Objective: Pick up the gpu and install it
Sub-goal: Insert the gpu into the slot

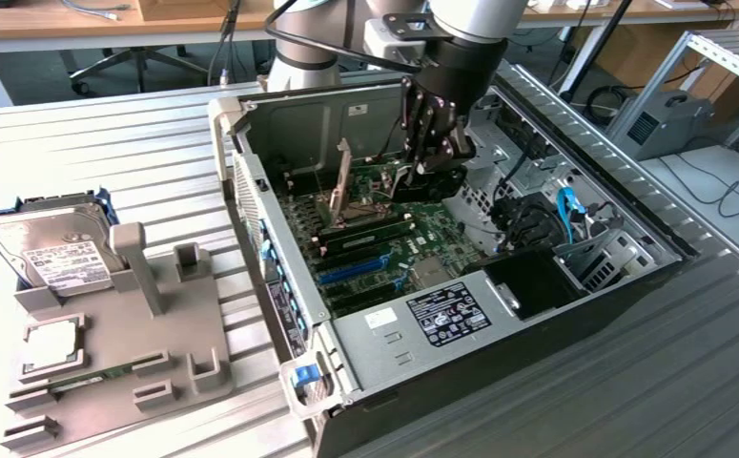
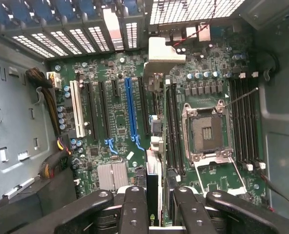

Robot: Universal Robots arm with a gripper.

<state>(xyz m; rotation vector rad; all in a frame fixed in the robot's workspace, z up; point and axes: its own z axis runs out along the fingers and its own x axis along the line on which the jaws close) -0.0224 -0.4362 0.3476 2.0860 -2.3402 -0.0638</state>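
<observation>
even, bright indoor light; soft shadow inside the computer case point(image 1: 343, 114); wrist view slightly hazy, with glare through the rear vent grille point(image 2: 193, 9).

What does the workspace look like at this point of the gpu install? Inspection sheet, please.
Surface: slatted metal table carrying an open computer case.
Job's things: gpu held edge-on above the motherboard, not seated in a slot.
Clutter: hard drive standing in a grey holder on the exterior view's left.
Grippers: gripper inside the case, closed on the gpu.
Cables: blue cable inside the case; black cables on the floor.
Surroundings: wooden desks, a chair base, a grey box.
</observation>
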